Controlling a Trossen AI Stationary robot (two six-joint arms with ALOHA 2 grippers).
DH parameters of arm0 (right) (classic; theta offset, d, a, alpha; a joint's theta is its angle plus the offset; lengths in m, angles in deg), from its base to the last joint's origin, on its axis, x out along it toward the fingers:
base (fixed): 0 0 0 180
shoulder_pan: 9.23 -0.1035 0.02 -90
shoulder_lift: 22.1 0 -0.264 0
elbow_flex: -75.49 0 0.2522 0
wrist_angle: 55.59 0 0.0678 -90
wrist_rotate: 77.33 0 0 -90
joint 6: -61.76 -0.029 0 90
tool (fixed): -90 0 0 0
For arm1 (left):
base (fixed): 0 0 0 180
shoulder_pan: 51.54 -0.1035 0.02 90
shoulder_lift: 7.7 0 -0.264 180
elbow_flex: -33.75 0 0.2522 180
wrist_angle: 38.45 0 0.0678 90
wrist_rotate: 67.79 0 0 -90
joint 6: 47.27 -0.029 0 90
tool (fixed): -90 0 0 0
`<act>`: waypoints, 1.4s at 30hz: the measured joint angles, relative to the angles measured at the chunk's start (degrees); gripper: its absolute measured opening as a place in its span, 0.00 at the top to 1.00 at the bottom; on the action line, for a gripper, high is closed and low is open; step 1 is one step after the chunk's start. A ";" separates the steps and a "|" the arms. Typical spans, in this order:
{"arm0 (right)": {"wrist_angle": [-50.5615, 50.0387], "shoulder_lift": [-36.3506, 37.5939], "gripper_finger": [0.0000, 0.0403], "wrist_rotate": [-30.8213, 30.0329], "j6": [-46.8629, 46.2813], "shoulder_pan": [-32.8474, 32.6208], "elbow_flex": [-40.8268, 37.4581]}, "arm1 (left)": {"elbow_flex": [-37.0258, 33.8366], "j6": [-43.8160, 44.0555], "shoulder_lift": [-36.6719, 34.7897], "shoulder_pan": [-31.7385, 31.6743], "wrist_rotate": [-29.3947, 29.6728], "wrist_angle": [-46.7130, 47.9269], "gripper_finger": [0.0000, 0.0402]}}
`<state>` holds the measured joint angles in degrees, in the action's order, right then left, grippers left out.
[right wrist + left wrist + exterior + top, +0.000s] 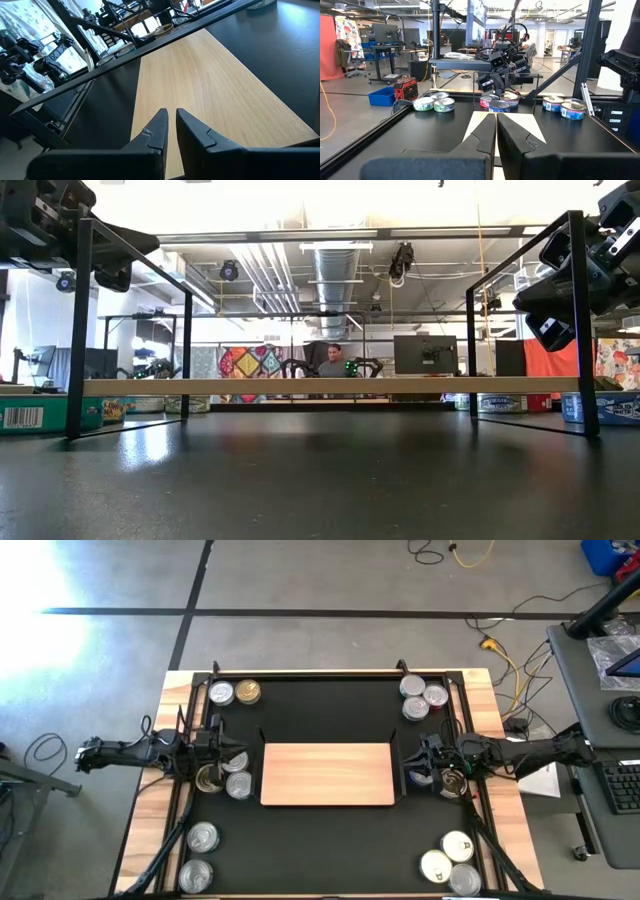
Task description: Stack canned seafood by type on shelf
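Shelf point(327, 774): a light-wood board with black frame ends, placed at the centre of the black mat point(330, 710) on the table point(170, 690); nothing is seen on the board.

Canned seafood, counted in the high view:
- two tins point(234, 693) at 11 o'clock from the shelf;
- three tins point(422, 698) at 1 o'clock;
- three tins point(226, 778) at 9 o'clock, just beside the shelf's end;
- two tins point(199, 855) at 7 o'clock;
- three tins point(448, 863) at 5 o'clock;
- two tins point(453, 784) at 3 o'clock, partly hidden under the right arm.

Left gripper point(214, 748): positioned at 9 o'clock from the shelf; fingers point(482, 135) are pressed together, nothing held.

Right gripper point(424, 762): positioned at 3 o'clock; fingers point(156, 131) are nearly closed above the board's end, nothing held.

A seated person point(333, 362) is seen in the room behind.
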<state>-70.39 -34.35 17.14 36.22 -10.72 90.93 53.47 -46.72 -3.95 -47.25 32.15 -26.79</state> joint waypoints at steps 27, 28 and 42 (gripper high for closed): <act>1.23 -0.02 0.93 -0.94 0.12 -0.01 -0.13 | 0.02 -0.01 -0.01 -0.02 0.01 0.00 1.00; 2.23 -0.02 0.93 -1.33 -0.18 -0.01 -0.13 | 0.02 -0.02 0.00 -0.02 0.01 0.00 1.00; 5.23 -0.71 0.93 -6.08 -18.51 0.01 -0.11 | 0.01 -0.02 -0.01 -0.02 0.02 -0.01 1.00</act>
<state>-65.17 -35.06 11.06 17.71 -10.70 90.82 53.48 -46.74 -3.96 -47.27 32.17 -26.81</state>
